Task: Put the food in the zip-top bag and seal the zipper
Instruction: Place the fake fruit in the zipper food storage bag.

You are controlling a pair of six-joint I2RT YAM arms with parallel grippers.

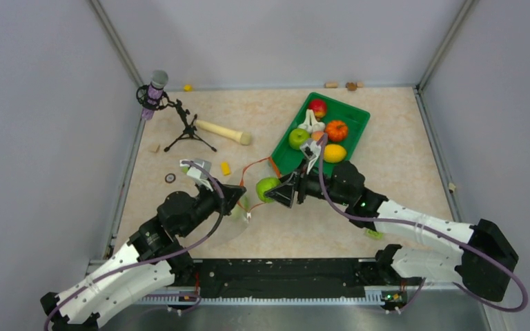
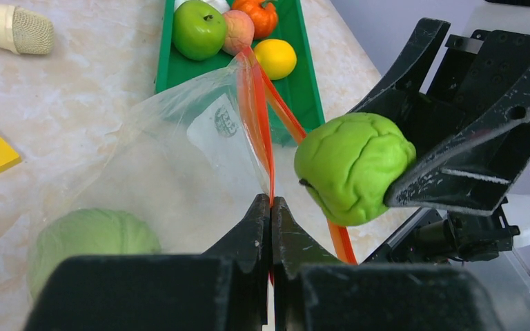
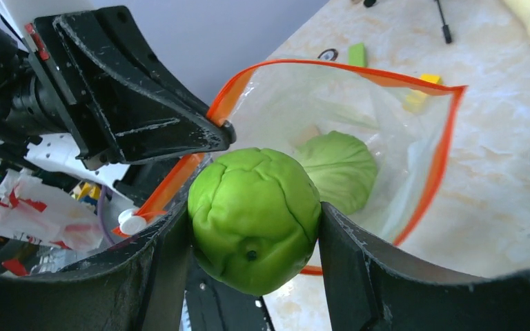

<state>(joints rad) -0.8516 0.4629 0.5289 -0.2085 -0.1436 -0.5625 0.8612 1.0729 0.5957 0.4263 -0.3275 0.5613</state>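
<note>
The clear zip-top bag [image 2: 172, 145] lies on the table with its mouth held up. My left gripper [image 2: 271, 203] is shut on the bag's orange-red zipper [image 2: 259, 117]. A pale green cabbage [image 3: 341, 169] lies inside the bag. My right gripper [image 3: 252, 224] is shut on a bright green lumpy fruit [image 3: 252, 203], held right at the mouth, just outside the rim. From above, that fruit [image 1: 267, 187] sits between the two grippers. More food rests in the green tray [image 1: 356, 114]: a red apple [image 1: 317, 107], a pumpkin [image 1: 337, 130], a green apple [image 1: 298, 138] and a lemon [image 1: 335, 152].
A microphone on a small tripod [image 1: 156, 88] stands at the back left, with a beige microphone beside it. A yellow block [image 1: 226, 167] lies near the bag. Grey walls enclose the table on three sides.
</note>
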